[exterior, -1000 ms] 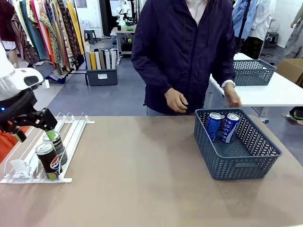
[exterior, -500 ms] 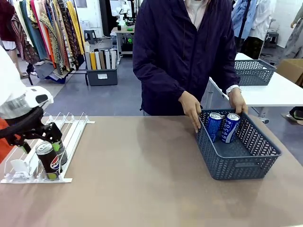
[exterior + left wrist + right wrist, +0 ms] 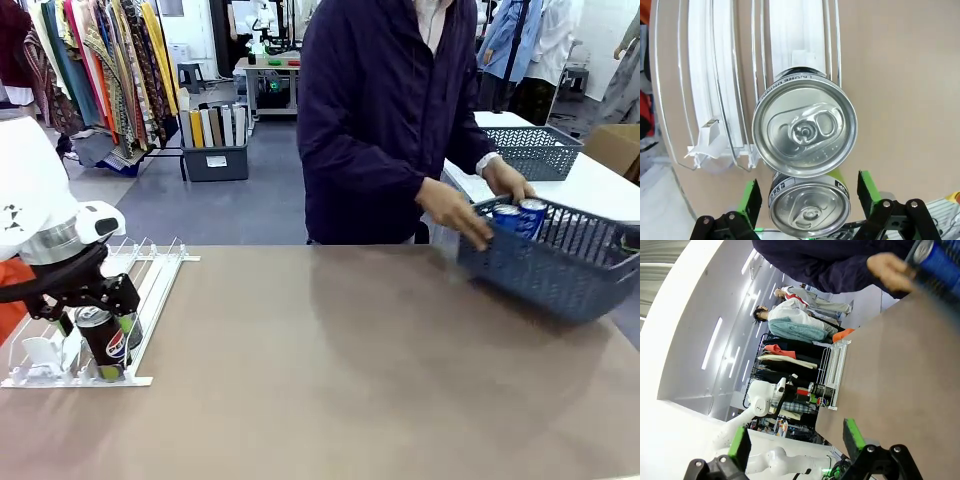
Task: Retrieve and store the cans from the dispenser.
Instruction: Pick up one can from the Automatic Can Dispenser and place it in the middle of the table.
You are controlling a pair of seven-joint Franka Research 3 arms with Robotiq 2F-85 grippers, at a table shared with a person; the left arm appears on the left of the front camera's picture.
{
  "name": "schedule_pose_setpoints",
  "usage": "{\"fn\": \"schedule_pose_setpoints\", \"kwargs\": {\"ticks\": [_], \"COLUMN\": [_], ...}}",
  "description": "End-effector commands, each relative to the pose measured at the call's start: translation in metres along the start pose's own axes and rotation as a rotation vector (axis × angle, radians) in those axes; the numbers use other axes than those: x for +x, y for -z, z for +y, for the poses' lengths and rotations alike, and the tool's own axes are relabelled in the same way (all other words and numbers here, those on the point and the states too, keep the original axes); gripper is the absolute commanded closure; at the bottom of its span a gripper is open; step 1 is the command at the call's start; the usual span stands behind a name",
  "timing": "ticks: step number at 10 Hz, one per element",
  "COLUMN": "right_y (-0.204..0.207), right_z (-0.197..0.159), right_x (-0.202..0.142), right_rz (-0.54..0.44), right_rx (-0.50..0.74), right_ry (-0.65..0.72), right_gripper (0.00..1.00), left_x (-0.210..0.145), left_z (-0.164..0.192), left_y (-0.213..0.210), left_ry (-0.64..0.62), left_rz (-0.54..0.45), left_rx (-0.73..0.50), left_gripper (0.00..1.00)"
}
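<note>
1. One brown table [image 3: 330, 370] carries everything. Behind it is a grey-floored room with clothes racks [image 3: 90, 60] and a second, white table [image 3: 590, 195].
2. At the far right edge a person's hands [image 3: 455, 212] hold a grey lattice basket [image 3: 560, 270] tilted, with two blue cans [image 3: 520, 215] inside.
3. The white dispenser [image 3: 155, 285] lies at the table's left, with two black cans [image 3: 102, 338] upright in one lane, one directly behind the other.
4. The left gripper [image 3: 809, 197] is spread wide, its green pads [image 3: 751, 200] flanking the yellow-green-labelled can [image 3: 810, 215] with a narrow gap on either side.
5. The right gripper [image 3: 796, 440] is spread wide with nothing between its fingers, well apart from the dispenser.
</note>
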State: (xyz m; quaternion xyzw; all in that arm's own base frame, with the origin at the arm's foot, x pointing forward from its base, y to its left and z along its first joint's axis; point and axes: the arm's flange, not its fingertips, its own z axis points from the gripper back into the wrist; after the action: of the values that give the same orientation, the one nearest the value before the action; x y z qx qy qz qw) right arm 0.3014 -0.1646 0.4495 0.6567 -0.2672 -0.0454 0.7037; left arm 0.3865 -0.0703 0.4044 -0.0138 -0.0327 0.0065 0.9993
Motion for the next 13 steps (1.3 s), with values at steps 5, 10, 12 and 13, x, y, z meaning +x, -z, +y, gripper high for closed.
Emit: {"fn": "schedule_pose_setpoints", "kwargs": {"ticks": [5,10,12,13], "right_y": [0.001,0.001,0.001,0.001], "right_z": [0.003,0.003,0.003,0.003], "right_x": [0.003,0.003,0.003,0.003], "right_rz": [-0.009,-0.009,-0.009,-0.009], "right_rx": [0.010,0.010,0.010,0.010], "right_ry": [-0.006,-0.006,-0.006,-0.006], "right_gripper": [0.00,0.00,0.00,0.00], "left_x": [0.007,0.001,-0.018,-0.035], "left_z": [-0.006,-0.006,-0.007,-0.008], "left_y": [0.003,-0.026,-0.088,-0.123], "left_ry": [-0.022,-0.009,0.029,0.061], "left_rz": [-0.038,-0.101,-0.163,-0.208], "left_rx": [0.035,0.035,0.026,0.005], "left_gripper": [1.00,1.00,1.00,1.00]}}
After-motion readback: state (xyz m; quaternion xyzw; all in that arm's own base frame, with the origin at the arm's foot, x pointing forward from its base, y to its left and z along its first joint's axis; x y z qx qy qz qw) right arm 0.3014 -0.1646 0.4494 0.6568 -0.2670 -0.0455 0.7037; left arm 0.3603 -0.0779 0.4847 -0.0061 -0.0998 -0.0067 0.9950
